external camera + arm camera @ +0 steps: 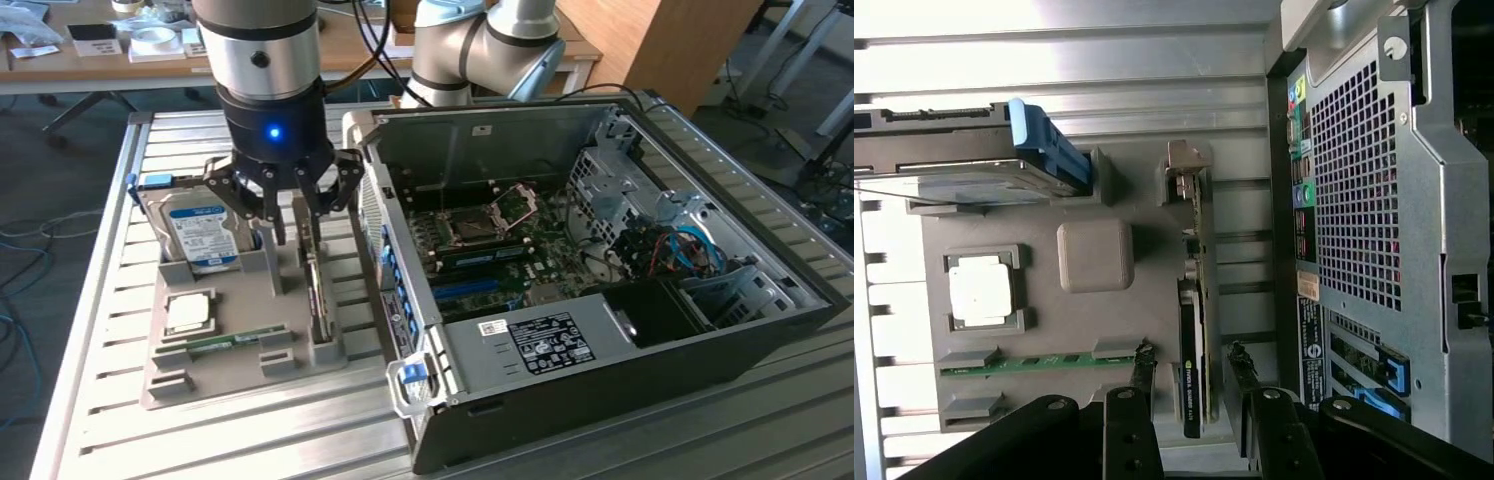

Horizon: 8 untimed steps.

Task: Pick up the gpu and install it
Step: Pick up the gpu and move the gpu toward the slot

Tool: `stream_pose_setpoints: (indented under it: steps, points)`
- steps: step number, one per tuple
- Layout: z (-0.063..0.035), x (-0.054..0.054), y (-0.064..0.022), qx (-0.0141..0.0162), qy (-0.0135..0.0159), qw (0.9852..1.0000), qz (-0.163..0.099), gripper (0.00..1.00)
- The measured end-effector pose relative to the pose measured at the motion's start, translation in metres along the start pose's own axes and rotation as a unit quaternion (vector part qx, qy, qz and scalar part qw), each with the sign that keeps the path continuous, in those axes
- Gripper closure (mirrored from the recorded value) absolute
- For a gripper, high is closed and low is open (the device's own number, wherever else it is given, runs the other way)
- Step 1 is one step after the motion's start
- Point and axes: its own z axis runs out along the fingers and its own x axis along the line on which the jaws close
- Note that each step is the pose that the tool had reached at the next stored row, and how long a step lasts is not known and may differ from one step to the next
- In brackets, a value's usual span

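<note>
- GPU [1194,330] stands on edge in a slot of the grey tray [1044,315]. Tray sits on the counter [134,440], at the exterior view's left of the open PC case [601,300].
- Tool [1190,350] is part open and low, one finger each side of the card. No contact that I can make out, nothing held.
- Off-centre close: one pad lands first and tips the card in its slot. Grip ends up skewed, prob a bad angle for seating it in the case.
- Pads may bite on components or the thin board edge, not a flat face. Card could slip on the lift, or parts get damaged.
- Tray slot looks snug, so a pull that's not straight up could drag the tray along.
- Hard drive [200,235] sits just beside the tool, at the exterior view's left. Linkage could clip it w/ any sideways drift.
- Case wall is near on the other side, so the card's bracket end could snag the rim.
</note>
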Motion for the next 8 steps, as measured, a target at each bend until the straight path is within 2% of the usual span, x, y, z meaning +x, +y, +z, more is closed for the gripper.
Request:
stream_pose_setpoints:
  steps: [4,8]
  points:
    - [0.0016,-0.0006,0.0,0.0,0.0,1.0,0.0,0.58]
    - [0.0086,-0.0005,-0.0003,0.0,0.0,1.0,0.0,0.58]
